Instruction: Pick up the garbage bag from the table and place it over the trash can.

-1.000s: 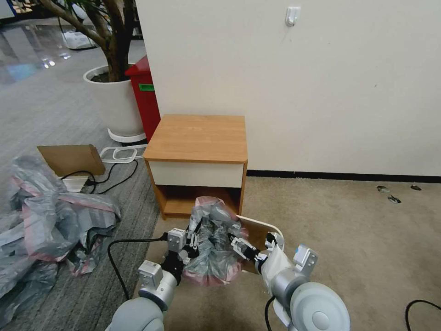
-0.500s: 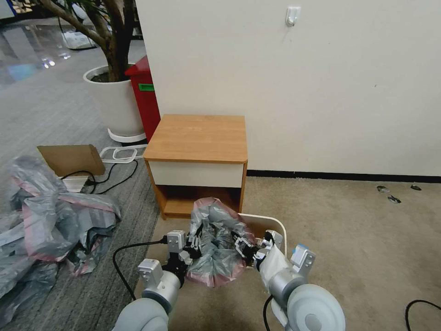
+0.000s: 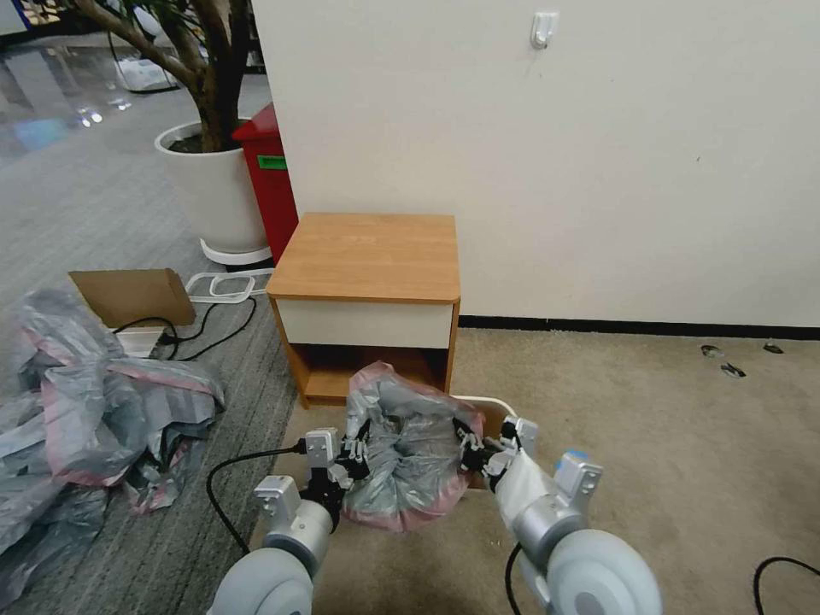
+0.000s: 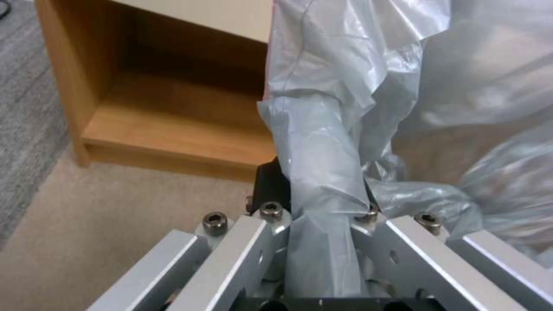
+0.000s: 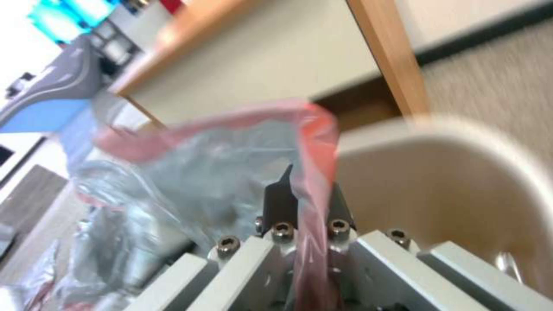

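Moved: right end effector (image 3: pixel 475 450) has swung outward, spreading the garbage bag (image 3: pixel 408 453) wider over the trash can (image 3: pixel 495 405).
Left end effector (image 3: pixel 353 455): clamped on the bag's left side.
Right end effector: pinching the pink rim.
Bag: stretched between both end effectors, off the desk (image 3: pixel 369 256).
Left to do: seat the rim around the can.

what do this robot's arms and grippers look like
Both arms are silver-grey metal with rounded pale grey joint housings and boxy silver wrist blocks. The left gripper and right gripper have black fingers on bare aluminium frames with hex-socket bolts. A black cable runs to the left wrist; the right forearm wears a white wrap.
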You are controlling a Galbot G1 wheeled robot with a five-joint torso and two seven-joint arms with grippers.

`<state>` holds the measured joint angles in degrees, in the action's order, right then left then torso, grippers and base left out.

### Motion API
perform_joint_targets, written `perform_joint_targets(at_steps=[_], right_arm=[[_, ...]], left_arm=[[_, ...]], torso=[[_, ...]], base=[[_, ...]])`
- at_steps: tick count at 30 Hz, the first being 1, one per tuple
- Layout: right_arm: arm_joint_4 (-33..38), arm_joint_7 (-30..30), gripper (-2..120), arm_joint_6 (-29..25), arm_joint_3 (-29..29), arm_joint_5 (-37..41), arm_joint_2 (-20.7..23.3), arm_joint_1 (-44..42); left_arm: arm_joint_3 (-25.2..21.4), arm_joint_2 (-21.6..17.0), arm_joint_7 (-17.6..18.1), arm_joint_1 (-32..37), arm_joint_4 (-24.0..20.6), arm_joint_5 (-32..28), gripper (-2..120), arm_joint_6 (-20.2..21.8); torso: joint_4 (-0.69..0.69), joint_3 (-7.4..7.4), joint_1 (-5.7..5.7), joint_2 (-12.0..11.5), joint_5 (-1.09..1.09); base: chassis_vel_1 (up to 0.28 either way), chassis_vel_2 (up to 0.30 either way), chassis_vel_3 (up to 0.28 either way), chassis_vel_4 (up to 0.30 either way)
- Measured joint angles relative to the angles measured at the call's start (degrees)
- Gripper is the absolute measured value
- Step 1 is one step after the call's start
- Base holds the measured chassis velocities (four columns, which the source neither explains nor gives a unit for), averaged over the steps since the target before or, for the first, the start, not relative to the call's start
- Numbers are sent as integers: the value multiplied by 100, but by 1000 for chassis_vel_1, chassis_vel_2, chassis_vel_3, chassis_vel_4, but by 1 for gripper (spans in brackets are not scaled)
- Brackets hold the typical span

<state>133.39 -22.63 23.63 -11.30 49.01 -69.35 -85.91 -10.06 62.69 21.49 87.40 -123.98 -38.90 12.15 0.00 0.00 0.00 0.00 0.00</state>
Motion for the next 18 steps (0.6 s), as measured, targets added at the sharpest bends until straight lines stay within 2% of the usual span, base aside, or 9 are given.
perform_joint_targets(at_steps=[6,11,16,18], right_arm=[[232,299,0,-58,-172,14,320,265],[-116,352,0,-24,-204,88,503,892],[-418,-65,0,308,-265,317,689,1302],[-468,-478,0,536,-311,649,797,1454]], left_arm=[[1,-6,47,31,-38,-25,7,95],[104,23,35,59,-94,-20,7,114],[86,17,-65,167,-187,-11,7,127],[38,11,-125,206,-215,-9,7,128]], torso=[[0,0,0,0,0],[0,0,0,0,-1],[0,0,0,0,0],[0,0,0,0,-1]], base=[[0,0,0,0],[0,0,0,0],[0,0,0,0],[0,0,0,0]])
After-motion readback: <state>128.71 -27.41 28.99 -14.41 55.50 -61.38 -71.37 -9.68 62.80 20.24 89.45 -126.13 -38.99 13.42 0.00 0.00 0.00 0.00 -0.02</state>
